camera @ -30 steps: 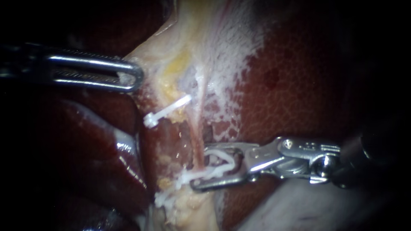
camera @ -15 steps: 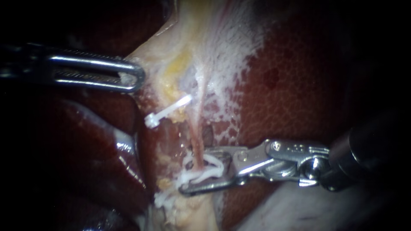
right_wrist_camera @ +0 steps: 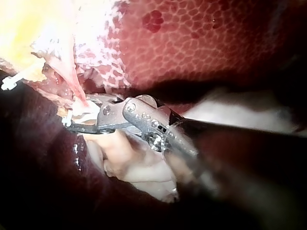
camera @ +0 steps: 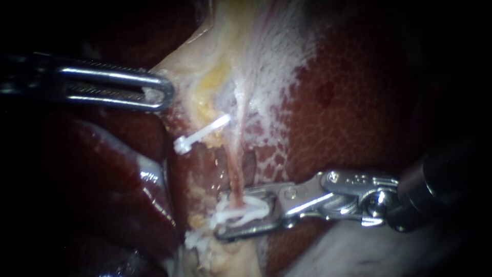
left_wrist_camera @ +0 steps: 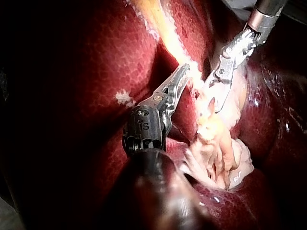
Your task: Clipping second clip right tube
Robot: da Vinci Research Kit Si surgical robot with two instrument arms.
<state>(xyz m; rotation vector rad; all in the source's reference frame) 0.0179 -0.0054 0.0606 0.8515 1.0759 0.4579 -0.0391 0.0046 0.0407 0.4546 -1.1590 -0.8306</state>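
Note:
The right tube (camera: 237, 172) is a thin pink strand running down the pale dissected tissue. My right instrument (camera: 223, 214) comes in from the right, its two jaws on either side of the tube's lower end, still apart, holding a white clip (camera: 248, 209), not yet closed, around the tube. Just below lies another white clip (camera: 193, 239). A further white clip (camera: 201, 134) sits across the left tube, higher up. My left instrument (camera: 160, 92) is shut on the pale tissue edge (camera: 177, 77) at the upper left. In the right wrist view the jaws (right_wrist_camera: 72, 120) hold the clip (right_wrist_camera: 80, 113) at the tube (right_wrist_camera: 71, 81).
Dark red liver (camera: 359, 102) fills the right side and more liver (camera: 123, 190) lies at the lower left. Yellow fat (camera: 212, 77) sits above the tubes. Pale tissue (camera: 359, 251) lies under my right instrument's shaft. The left wrist view shows both instruments (left_wrist_camera: 181, 79) (left_wrist_camera: 218, 91) close together.
My right instrument has moved left along the tissue, carrying the clip further over the right tube. The clip now looks flatter between the jaws. The left instrument has not moved.

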